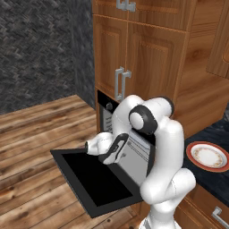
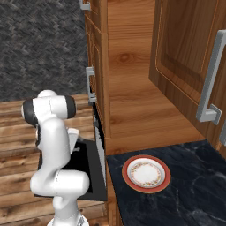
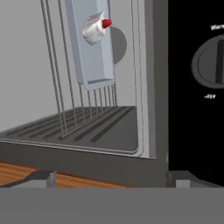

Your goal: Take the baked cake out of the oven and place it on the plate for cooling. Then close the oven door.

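One small white wedge of cake (image 3: pixel 96 28) with a red dot lies on the grey metal tray (image 3: pixel 94 61) inside the black built-in oven (image 3: pixel 109 131). Oven door (image 1: pixel 96 179) hangs open. Hand (image 3: pixel 111 177), fingers apart and empty, faces the oven cavity. Red-rimmed round plate (image 2: pixel 146 173) sits on the dark worktop (image 2: pixel 194 185) beside the oven.

The white arm folds forward at its elbow, and the gripper (image 1: pixel 105 157) hangs low with its fingertips (image 3: pixel 41 178) set wide apart.

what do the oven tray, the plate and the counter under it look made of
The tray looks like matte grey metal: flat, even, dull sheen. The plate seems glazed ceramic, with a red-orange rim and patterned cream centre. The counter looks like polished dark stone, with pale marble-like veins.
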### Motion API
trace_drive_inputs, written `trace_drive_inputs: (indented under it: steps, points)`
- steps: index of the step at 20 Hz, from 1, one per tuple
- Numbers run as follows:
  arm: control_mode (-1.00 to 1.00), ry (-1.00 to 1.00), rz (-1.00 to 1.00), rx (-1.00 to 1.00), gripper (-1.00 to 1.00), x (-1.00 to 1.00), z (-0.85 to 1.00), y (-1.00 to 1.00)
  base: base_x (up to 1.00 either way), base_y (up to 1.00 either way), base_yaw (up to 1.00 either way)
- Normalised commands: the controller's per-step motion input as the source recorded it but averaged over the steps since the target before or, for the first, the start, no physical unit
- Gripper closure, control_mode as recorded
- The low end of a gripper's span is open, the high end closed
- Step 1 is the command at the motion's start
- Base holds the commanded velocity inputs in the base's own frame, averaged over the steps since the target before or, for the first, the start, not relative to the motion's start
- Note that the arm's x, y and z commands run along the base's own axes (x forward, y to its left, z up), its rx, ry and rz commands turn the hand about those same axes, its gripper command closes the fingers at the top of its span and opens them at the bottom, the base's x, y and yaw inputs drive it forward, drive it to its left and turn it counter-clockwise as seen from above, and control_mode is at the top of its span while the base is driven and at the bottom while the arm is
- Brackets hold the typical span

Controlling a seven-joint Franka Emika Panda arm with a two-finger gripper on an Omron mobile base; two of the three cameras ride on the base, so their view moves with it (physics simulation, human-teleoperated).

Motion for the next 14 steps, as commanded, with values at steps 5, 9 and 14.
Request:
trace_drive_inputs:
  steps: [5, 9, 14]
  points:
    - [-1.00, 0.00, 0.00, 0.00, -1.00, 0.23, -0.20, -0.01, 0.00, 0.00, 0.00]
    - [-1.00, 0.00, 0.00, 0.00, -1.00, 0.25, -0.10, -0.03, 0.00, 0.00, 0.00]
    - [-1.00, 0.00, 0.00, 0.00, -1.00, 0.40, -0.09, -0.07, 0.00, 0.00, 0.00]
